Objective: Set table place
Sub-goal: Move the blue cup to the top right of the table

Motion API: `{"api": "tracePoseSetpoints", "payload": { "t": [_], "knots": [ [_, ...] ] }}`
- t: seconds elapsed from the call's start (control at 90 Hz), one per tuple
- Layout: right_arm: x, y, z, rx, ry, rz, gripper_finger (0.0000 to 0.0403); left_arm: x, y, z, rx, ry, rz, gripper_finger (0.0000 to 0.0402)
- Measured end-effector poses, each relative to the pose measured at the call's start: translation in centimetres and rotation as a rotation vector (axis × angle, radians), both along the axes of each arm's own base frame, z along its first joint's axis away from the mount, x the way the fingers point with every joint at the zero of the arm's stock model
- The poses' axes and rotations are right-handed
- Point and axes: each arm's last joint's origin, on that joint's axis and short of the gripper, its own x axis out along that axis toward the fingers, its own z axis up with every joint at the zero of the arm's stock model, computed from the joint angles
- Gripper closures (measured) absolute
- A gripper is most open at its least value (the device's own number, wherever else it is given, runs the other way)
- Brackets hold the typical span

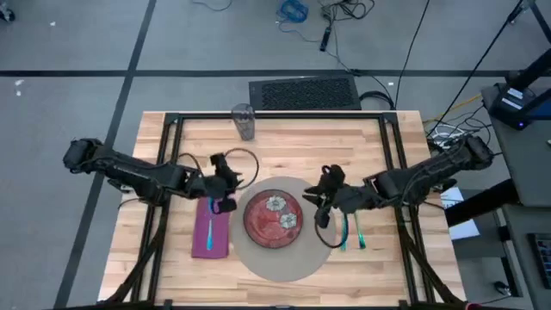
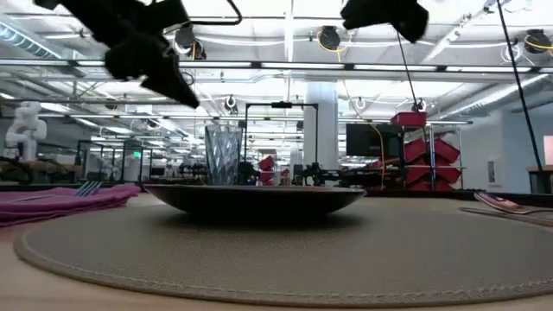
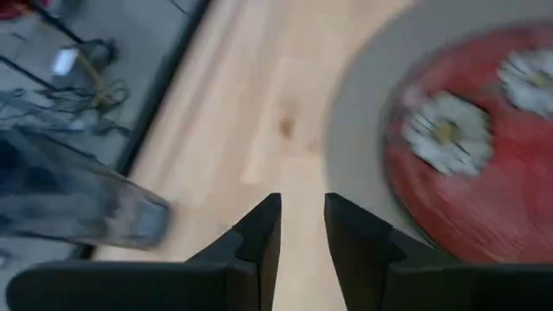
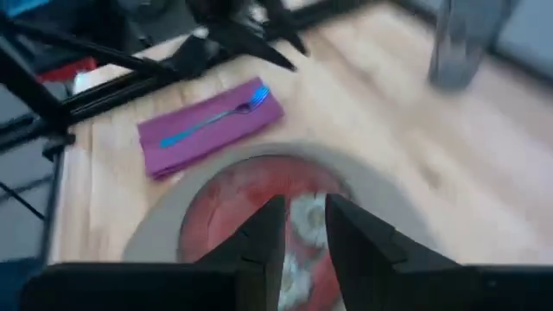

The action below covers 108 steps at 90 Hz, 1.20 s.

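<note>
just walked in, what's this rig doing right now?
Two-arm place setting on the pale-wood butcher-block table, mostly laid. A red flowered plate sits on a round beige mat, a blue fork lies on a purple folded napkin beside it, teal-handled cutlery lies at the other side, and a clear faceted glass stands at the far edge. The left gripper and right gripper hover near the plate, holding nothing.

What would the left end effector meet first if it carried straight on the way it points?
Judging by the left wrist view, the left end effector points over bare table, between the glass and the red plate. The table would probably come first; depth is unclear.
</note>
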Motion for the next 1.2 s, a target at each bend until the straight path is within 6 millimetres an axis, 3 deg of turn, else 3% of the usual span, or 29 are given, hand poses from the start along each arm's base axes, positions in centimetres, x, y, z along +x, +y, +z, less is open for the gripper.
{"api": "tracePoseSetpoints", "payload": {
  "t": [0.256, 0.433, 0.589, 0.856, 1.2],
  "knots": [
    [1.3, -4.2, -0.9, -0.162, 0.132, 0.078, 0.033, 0.7, 5.1, 3.4, 0.049, -0.019, 0.12, 0.0323],
    [2.3, -6.9, -1.9, -0.169, 0.194, 0.126, 0.033, 0.0, 8.4, 6.5, 0.074, 0.101, 0.159, 0.0323],
    [3.0, -8.5, -2.6, -0.125, 0.199, 0.145, 0.033, 0.2, 10.6, 6.5, 0.009, 0.293, 0.05, 0.032],
    [4.7, -7.9, -4.8, -0.123, 0.238, 0.189, 0.033, 2.5, 12.4, 4.3, 0.094, 0.554, -0.033, 0.0293],
    [6.7, -5.8, -9.6, -0.123, 0.378, 0.255, 0.033, 3.7, 13.1, 6.1, 0.171, 0.53, -0.028, 0.0265]
  ]
}}
